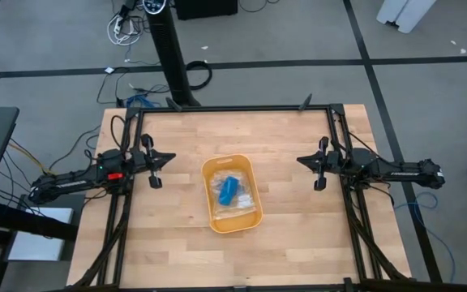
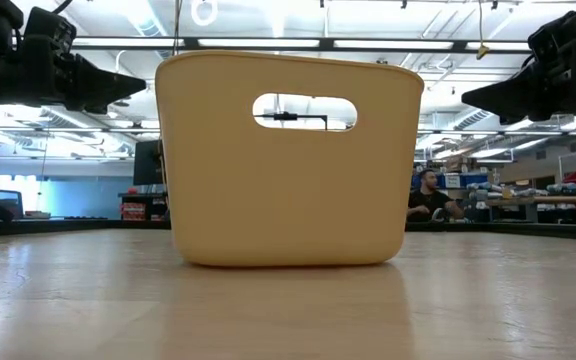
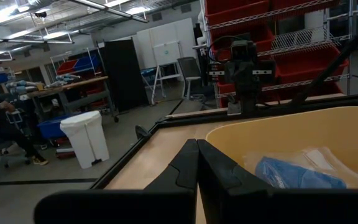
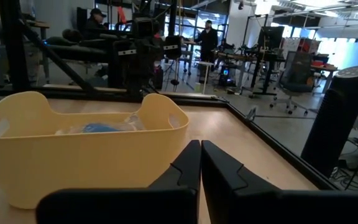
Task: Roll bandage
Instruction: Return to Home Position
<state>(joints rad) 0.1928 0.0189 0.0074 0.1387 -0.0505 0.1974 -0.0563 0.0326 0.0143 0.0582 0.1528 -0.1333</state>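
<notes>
Bandage [image 1: 228,189]: bright blue, rolled to a small cylinder, inside clear zip bag [image 1: 242,201], lying in bottom of yellow bin [image 1: 227,159] at table centre. Likely light, soft, compressible fabric; not fragile. Bag film crinkly and glossy, probably slippery; best pinched at a loose edge, or gently across the roll itself. Bin: smooth matte plastic, rounded corners, flared walls, oval handle cutout; looks stiff enough to take by the rim. Table [image 1: 298,243]: pale wood-block planks, flat. Left gripper [image 1: 167,156] and right gripper [image 1: 302,161]: raised either side of bin, well apart from it, fingers pressed together, holding nothing.
</notes>
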